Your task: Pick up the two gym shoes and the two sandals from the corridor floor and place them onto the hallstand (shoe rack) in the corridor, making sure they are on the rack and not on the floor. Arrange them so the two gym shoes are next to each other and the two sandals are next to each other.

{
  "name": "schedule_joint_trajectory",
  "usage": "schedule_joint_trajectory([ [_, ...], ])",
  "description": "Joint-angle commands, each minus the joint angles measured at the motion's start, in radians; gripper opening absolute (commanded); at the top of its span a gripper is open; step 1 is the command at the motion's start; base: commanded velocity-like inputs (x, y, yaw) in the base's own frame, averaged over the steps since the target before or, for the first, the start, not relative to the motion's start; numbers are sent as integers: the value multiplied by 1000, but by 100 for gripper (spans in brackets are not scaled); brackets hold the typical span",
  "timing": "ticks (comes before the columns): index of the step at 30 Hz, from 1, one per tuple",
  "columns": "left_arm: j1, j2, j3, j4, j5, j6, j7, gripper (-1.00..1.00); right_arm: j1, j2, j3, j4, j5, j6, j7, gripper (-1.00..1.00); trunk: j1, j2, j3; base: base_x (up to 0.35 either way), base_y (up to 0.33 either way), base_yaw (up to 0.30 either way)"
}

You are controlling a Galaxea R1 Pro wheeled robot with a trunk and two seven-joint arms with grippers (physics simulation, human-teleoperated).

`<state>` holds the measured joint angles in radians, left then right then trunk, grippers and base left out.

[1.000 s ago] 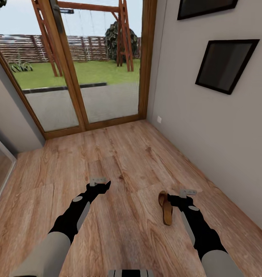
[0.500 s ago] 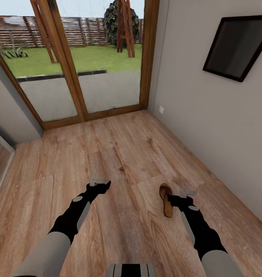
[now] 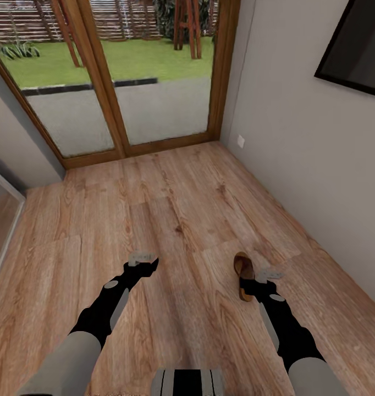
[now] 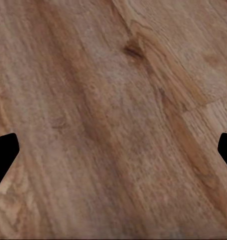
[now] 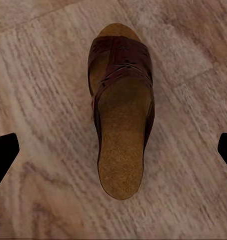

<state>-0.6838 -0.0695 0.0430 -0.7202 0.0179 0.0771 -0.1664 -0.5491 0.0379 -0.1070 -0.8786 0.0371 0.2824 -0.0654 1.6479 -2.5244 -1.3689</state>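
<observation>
One brown sandal (image 3: pixel 244 274) with a dark reddish-brown strap lies on the corridor floor (image 3: pixel 182 220), just left of my right gripper (image 3: pixel 269 273). In the right wrist view the sandal (image 5: pixel 121 125) lies lengthwise in the middle, between the wide-apart fingertips (image 5: pixel 3 155) of the right gripper (image 5: pixel 115 152), which hangs open above it without touching. My left gripper (image 3: pixel 142 257) is open over bare planks, and the left wrist view has the left gripper (image 4: pixel 116 152) with wood grain between its tips. The gym shoes and the hallstand are out of view.
A grey wall (image 3: pixel 308 165) with a dark framed picture (image 3: pixel 358 49) runs along the right. Wood-framed glass doors (image 3: pixel 121 99) close the far end. A white frame edge (image 3: pixel 3 220) stands at the left. Open floor stretches ahead.
The camera has tilted down and the whole picture has shifted. The sandal now sits higher in the picture, level with the right gripper instead of below it. Both arms hold their pose.
</observation>
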Motion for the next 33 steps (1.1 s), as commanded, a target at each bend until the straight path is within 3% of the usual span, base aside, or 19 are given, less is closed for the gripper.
schedule_joint_trajectory([
  [1,0,-1,5,-2,2,7,-7,100,0,1,-2,-2,4,6,-1,100,0,-1,-6,0,0,157],
  [19,0,-1,5,-1,3,7,-7,100,0,1,-1,0,4,-11,-1,100,8,-5,-104,0,0,123],
  [24,0,-2,5,-1,3,7,-7,100,0,0,0,3,4,-144,-1,100,11,-6,-131,0,0,89],
  [25,0,-2,5,-1,4,7,-7,100,0,0,0,4,1,-225,-1,100,11,-6,-136,0,0,85],
  [33,0,-3,5,-1,4,7,-7,100,0,0,-2,3,-2,-267,-1,100,14,-8,-172,0,0,49],
])
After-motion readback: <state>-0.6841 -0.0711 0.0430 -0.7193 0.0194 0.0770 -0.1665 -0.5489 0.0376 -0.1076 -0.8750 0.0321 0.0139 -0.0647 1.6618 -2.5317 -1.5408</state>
